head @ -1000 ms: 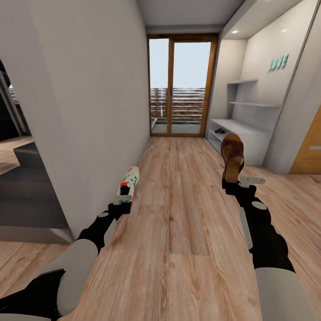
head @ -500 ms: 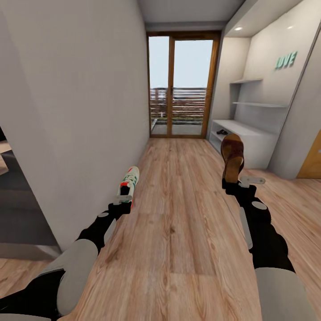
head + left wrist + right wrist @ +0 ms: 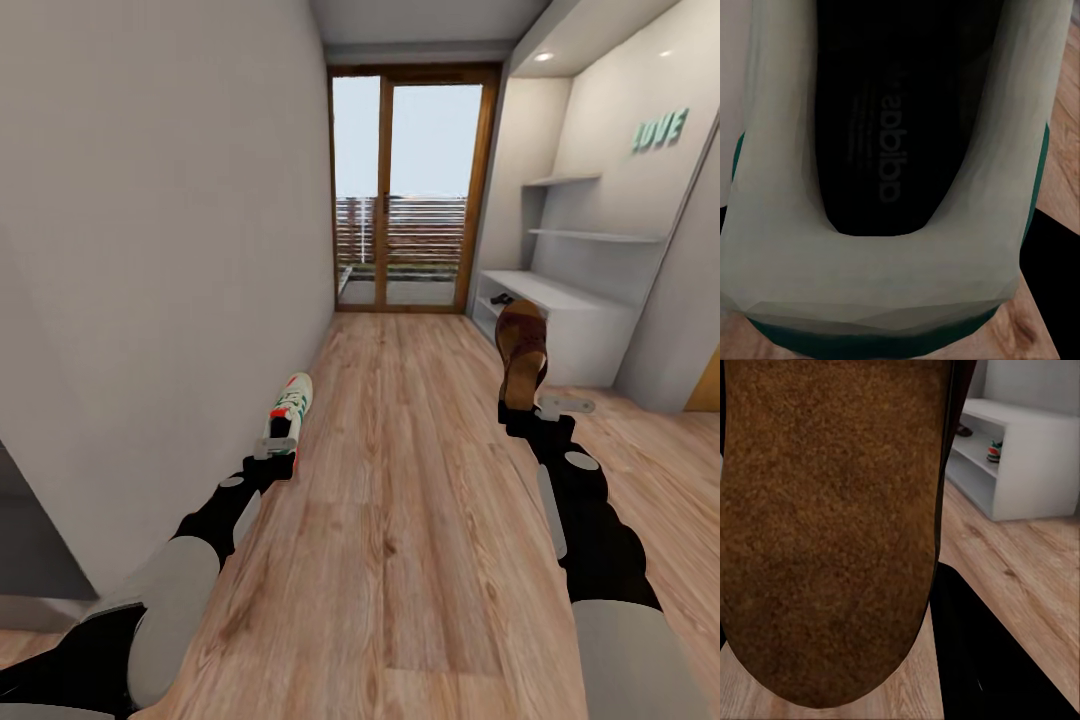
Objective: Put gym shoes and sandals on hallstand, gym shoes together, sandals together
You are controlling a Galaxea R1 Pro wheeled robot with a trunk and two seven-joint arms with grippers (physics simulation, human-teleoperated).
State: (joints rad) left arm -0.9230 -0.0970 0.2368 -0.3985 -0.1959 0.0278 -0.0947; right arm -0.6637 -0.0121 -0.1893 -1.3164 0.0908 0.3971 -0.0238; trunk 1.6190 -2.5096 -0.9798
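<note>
Rolling closer down the corridor, the hallstand [image 3: 590, 330] growing nearer; left claw [image 3: 281, 447] gripping a gym shoe [image 3: 288, 405], right claw [image 3: 527, 408] gripping a sandal [image 3: 523, 350].

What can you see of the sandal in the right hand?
The sandal is dark brown, leather-looking, with a broad perforated upper band and a tan footbed, suede-like in the right wrist view. It stands nearly upright, toe up, heel gripped by the right hand, clear of the corridor floor. Nothing else touches it. The hallstand lies ahead to the right.
</note>
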